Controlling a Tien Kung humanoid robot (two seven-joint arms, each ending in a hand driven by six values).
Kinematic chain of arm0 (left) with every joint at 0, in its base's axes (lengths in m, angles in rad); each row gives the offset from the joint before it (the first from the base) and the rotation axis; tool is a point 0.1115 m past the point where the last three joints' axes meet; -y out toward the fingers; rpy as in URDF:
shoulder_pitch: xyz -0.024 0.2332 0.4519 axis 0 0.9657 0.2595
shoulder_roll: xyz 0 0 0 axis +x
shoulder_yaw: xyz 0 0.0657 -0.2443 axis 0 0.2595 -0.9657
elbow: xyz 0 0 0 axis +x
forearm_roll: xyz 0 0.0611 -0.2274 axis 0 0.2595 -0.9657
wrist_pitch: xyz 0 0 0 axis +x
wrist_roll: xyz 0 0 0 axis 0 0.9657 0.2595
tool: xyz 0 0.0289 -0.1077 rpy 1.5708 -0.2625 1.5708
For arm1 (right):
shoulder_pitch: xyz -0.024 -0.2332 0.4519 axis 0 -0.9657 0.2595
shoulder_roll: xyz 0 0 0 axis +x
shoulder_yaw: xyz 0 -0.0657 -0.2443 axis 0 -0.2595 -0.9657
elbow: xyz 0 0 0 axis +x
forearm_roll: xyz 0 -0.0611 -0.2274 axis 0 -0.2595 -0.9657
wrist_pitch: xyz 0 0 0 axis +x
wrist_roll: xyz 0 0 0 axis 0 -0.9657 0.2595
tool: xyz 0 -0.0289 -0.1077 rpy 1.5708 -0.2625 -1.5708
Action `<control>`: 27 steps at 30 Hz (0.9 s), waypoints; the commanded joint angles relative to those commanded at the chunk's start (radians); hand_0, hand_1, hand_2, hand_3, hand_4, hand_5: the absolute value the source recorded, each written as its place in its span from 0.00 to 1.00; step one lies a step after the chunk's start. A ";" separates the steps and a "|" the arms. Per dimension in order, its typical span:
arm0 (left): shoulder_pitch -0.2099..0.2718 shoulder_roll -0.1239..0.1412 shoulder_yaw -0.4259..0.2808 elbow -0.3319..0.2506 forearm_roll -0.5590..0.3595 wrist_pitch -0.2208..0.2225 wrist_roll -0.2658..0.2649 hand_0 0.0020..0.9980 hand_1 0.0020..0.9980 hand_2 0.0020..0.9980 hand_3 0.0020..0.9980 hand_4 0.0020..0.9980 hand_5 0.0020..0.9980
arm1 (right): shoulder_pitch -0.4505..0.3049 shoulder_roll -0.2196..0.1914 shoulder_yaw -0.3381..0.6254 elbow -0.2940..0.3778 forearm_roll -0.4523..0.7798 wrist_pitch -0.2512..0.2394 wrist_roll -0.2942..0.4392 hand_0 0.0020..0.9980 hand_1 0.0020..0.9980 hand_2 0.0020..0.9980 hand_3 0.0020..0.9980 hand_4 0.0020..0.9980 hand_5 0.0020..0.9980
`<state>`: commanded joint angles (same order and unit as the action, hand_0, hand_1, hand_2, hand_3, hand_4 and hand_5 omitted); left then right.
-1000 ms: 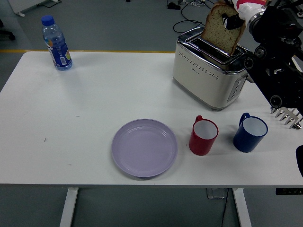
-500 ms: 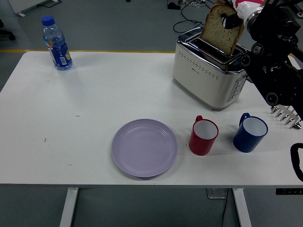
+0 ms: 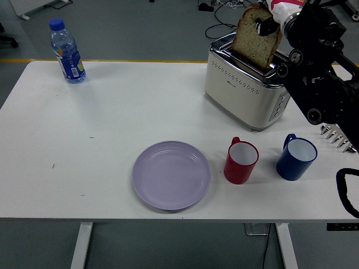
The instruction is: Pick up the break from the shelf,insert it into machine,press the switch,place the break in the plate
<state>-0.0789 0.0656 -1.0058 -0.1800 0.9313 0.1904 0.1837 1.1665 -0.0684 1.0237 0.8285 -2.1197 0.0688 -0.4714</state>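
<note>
Right robot hand [image 3: 275, 21] pinches the bread slice [image 3: 256, 35] at its top edge, bottom edge at the toaster [image 3: 247, 84] slot. Judging by the pose, either inserting or lifting out; can't tell. Next needs a straight vertical move, then the plate [image 3: 171, 175].

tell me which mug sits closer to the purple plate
The red mug, just right of the purple plate; the blue mug stands farther right, beyond it.

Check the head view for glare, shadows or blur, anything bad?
Head view: even, soft light; faint shadows under the plate and mugs. Mild reflections on the toaster's chrome, no blown-out glare. Bread and right hand at the top edge look sharp, the hand partly cropped.
</note>
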 joint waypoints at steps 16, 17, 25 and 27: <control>-0.002 0.002 0.003 0.000 0.003 0.007 0.001 0.67 0.62 0.63 0.61 0.39 0.99 | 0.004 0.010 -0.008 -0.030 -0.001 0.003 0.003 0.20 0.32 0.41 0.49 0.51 0.00; -0.002 0.002 0.002 0.000 0.005 0.007 0.001 0.67 0.62 0.63 0.61 0.39 0.99 | 0.006 0.012 -0.010 -0.036 -0.001 0.005 0.005 0.20 0.32 0.41 0.49 0.51 0.00; -0.002 0.003 0.007 0.000 0.002 0.011 0.001 0.67 0.62 0.63 0.60 0.38 0.99 | 0.010 0.022 -0.017 -0.069 -0.020 0.025 0.042 0.31 0.41 0.50 0.59 0.56 0.00; -0.001 0.003 0.013 0.000 -0.001 0.012 0.000 0.66 0.62 0.62 0.60 0.38 0.99 | 0.010 0.020 -0.022 -0.074 -0.019 0.027 0.049 0.75 0.71 0.88 0.91 0.73 0.15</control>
<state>-0.0801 0.0690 -0.9925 -0.1800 0.9299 0.2020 0.1841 1.1765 -0.0484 1.0021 0.7548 -2.1390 0.0958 -0.4222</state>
